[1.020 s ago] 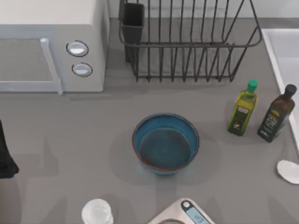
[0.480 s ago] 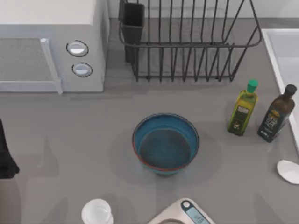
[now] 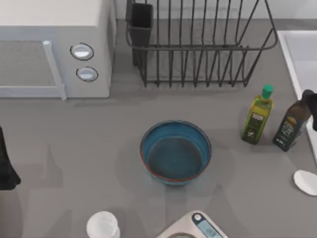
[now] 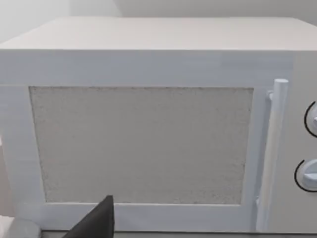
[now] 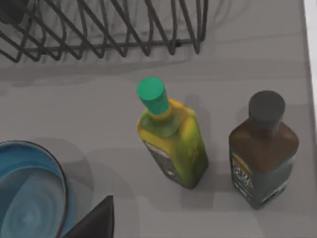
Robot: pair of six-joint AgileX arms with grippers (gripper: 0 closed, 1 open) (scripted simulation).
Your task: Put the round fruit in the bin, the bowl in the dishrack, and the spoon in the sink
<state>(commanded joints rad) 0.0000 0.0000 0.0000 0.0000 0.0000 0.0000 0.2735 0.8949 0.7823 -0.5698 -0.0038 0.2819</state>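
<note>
The blue bowl [image 3: 176, 152] stands upright mid-table, empty, its edge also in the right wrist view as the bowl [image 5: 27, 193]. Behind it is the black wire dishrack [image 3: 198, 44], also seen as the dishrack [image 5: 99, 29]. The sink [image 3: 287, 54] lies at the far right. A white oval scoop, the spoon [image 3: 305, 181], rests on the table at the right edge, in front of the sink. My right arm [image 3: 312, 103] pokes in at the right edge beside the dark bottle; its gripper [image 5: 96, 220] hangs above the bottles. My left arm [image 3: 5, 166] is parked at the left edge. The round fruit is out of view.
A white microwave [image 3: 54, 49] fills the back left, and the left wrist view faces its door [image 4: 143, 144]. A green-capped yellow bottle [image 3: 257, 119] and a dark bottle [image 3: 292, 124] stand between bowl and sink. A translucent cup [image 3: 103, 225] and a scale [image 3: 195, 228] sit at the front.
A dark part of my right arm has come into the top view at the right edge, next to the dark bottle. The bowl, the spoon and the left arm have stayed put.
</note>
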